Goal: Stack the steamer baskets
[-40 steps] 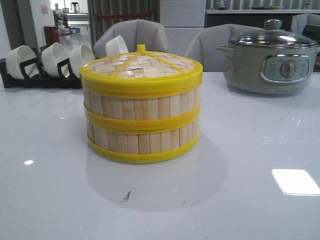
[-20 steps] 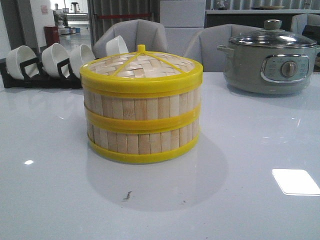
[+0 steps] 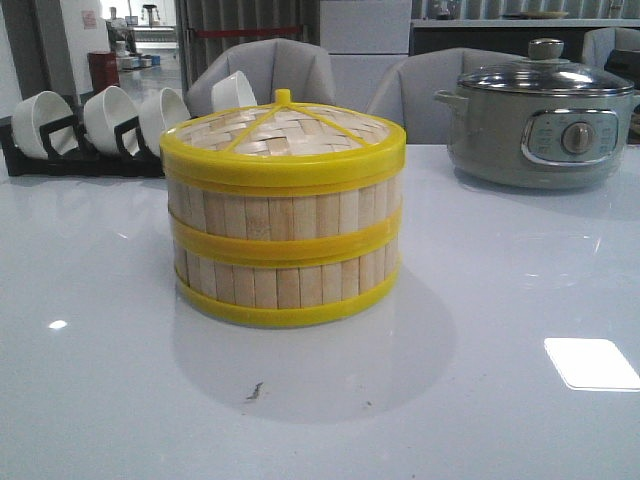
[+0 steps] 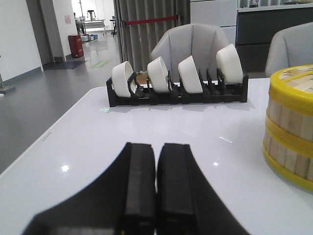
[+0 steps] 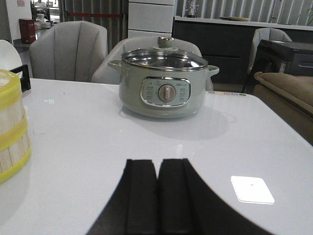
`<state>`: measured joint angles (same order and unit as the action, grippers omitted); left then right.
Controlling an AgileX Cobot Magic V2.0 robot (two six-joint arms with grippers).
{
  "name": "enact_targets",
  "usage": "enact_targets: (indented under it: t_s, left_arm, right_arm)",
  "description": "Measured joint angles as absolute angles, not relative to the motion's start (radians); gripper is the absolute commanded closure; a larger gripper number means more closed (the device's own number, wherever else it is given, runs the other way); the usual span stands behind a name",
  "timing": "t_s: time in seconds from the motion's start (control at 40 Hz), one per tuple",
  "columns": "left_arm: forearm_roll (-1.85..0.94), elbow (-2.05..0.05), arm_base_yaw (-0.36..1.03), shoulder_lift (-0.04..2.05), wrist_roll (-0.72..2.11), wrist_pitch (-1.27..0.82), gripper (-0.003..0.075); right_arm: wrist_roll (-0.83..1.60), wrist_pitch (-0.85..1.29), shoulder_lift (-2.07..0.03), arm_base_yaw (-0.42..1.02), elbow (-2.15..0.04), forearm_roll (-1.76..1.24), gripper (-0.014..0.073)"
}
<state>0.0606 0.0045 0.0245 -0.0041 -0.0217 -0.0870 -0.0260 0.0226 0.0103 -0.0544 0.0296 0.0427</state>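
In the front view, the two round steamer baskets of pale bamboo slats with yellow plastic rims point(image 3: 283, 240) sit one on top of the other at the centre of the glossy white table point(image 3: 480, 400). A flat woven bamboo lid with a yellow rim and knob point(image 3: 283, 132) covers the upper basket. At about ten o'clock from the stack a black dish rack holding white ceramic bowls point(image 3: 95, 130) stands at the far table edge. At about two o'clock sits a grey-green electric cooking pot with a glass lid point(image 3: 545, 120). Neither arm appears here.

In the left wrist view, the black left gripper point(image 4: 156, 196) has its two pads pressed together, holding nothing. The stacked baskets point(image 4: 291, 127) stand apart from it on the table, with the bowl rack point(image 4: 178, 83) farther back.

In the right wrist view, the black right gripper point(image 5: 157, 196) is likewise closed on nothing. The pot point(image 5: 164, 83) stands straight ahead, and the edge of the baskets point(image 5: 12, 127) shows off to the side.
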Motion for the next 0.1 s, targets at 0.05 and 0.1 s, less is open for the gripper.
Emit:
enact_targets:
  t_s: [0.05,0.1]
  left_arm:
    - [0.061,0.005,0.025,-0.004,-0.022,-0.087,0.0637]
    - [0.061,0.005,0.025,-0.004,-0.022,-0.087,0.0637]
  right_arm:
    - [-0.026,0.023,0.010,-0.054,0.030,0.043,0.0566]
    - [-0.026,0.023,0.010,-0.054,0.030,0.043,0.0566]
